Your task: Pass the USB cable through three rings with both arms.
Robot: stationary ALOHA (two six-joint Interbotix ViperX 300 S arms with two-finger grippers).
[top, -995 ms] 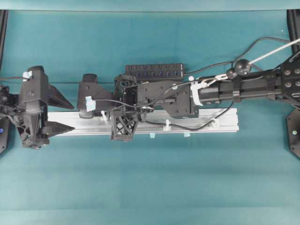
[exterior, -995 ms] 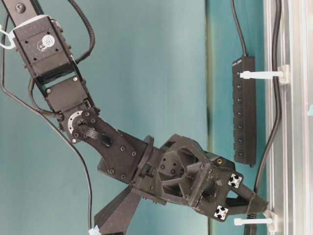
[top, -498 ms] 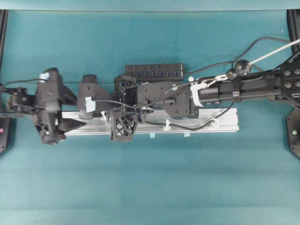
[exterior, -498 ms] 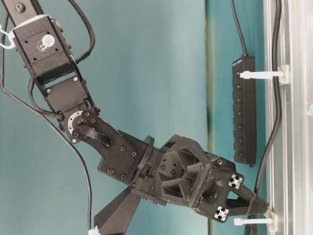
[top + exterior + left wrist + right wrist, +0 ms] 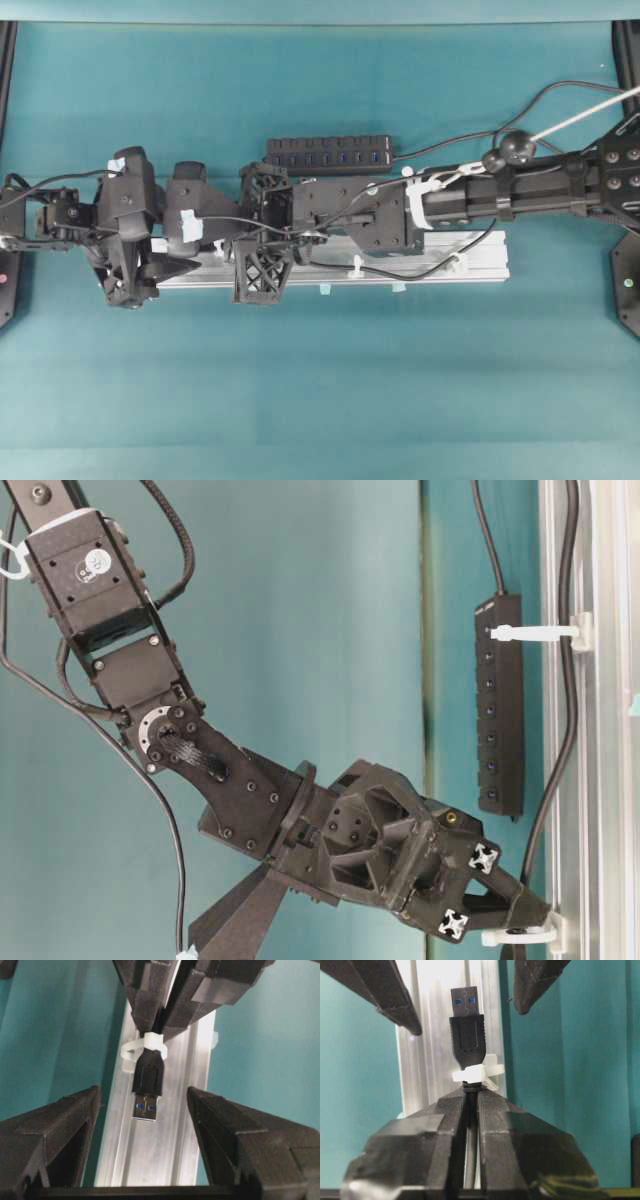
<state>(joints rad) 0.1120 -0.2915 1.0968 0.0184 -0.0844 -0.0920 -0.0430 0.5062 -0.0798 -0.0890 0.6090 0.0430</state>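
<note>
The USB cable's black plug [image 5: 147,1082] with its silver tip pokes out of a whitish ring [image 5: 131,1051] on the silver rail [image 5: 150,1160]. Behind that ring my right gripper [image 5: 471,1091] is shut on the cable, fingers [image 5: 145,995] pressed together. My left gripper [image 5: 144,1102] is open, with one finger [image 5: 55,1130] on each side of the plug and not touching it. From above, the left gripper [image 5: 198,252] meets the right gripper [image 5: 224,247] at the rail's left end. The cable [image 5: 420,270] runs through the other two rings [image 5: 357,266] [image 5: 458,262].
A black multi-port hub [image 5: 328,152] lies just behind the rail [image 5: 480,272]. The right arm [image 5: 480,190] stretches along the rail from the right. Small teal tabs [image 5: 325,290] stick out of the rail's front edge. Teal cloth covers the table [image 5: 320,390].
My left arm has moved right along the rail until its open jaws flank the plug. The right gripper edged the plug a little further through the ring.
</note>
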